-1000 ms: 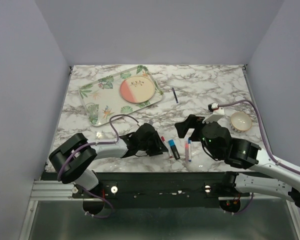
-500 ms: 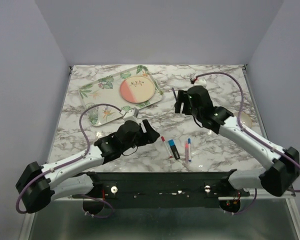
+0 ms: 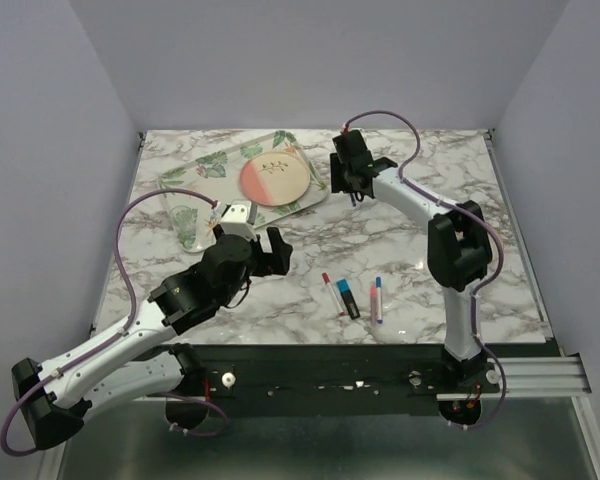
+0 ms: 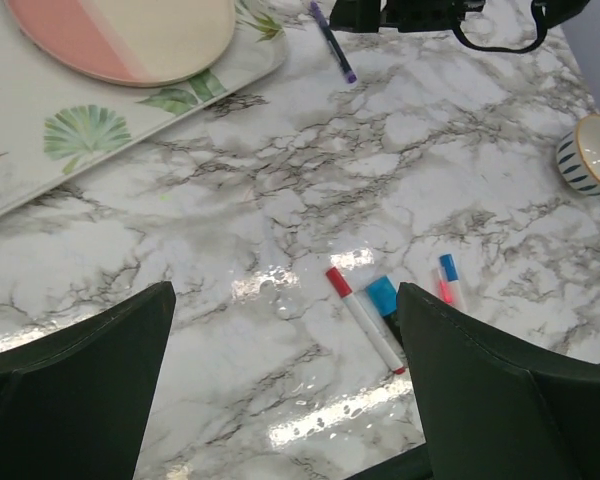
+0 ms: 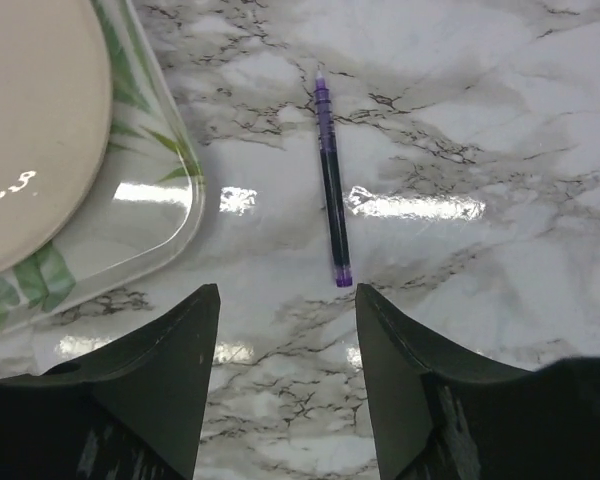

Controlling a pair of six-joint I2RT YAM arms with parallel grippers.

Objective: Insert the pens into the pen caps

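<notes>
Marble-patterned white table (image 3: 420, 170) with grey veining runs under everything, glossy enough to throw bright glare patches, and plain lavender walls close it in.

Our right jaws stand parted and hold nothing. They are poised low over the thin dark navy pen (image 5: 329, 180), which lies flat on bare marble in the upper middle of the right wrist view. The pen is just right of the leaf-printed rectangular tray (image 5: 185, 190) and apart from its rim. Its shaft points away from us, so a squeeze would cross its width, which suits the grasp we judge to be in hand. Its near end sits close to the right-hand fingertip (image 5: 390, 360) rather than centred in the gap. We should nudge sideways to centre it, reach forward to mid-shaft, then descend until the tips nearly brush the marble. A round, slim pen on so slick a top will likely roll or skate if one fingertip meets it first. We cannot make out a loose cap for it.

Our left jaws are spread wide and empty, hovering over open marble at the left middle of the top view. Three more pens lie side by side at the lower centre there:
- the white red-tipped pen (image 3: 334, 295)
- the chunky dark marker with a bright blue end (image 3: 348, 298)
- the pink-and-white pen (image 3: 376, 298)

Further out, a round pink-and-cream plate (image 3: 275, 180) rests on the tray. A small striped bowl (image 4: 592, 152) sits at the right edge of the left wrist view.
</notes>
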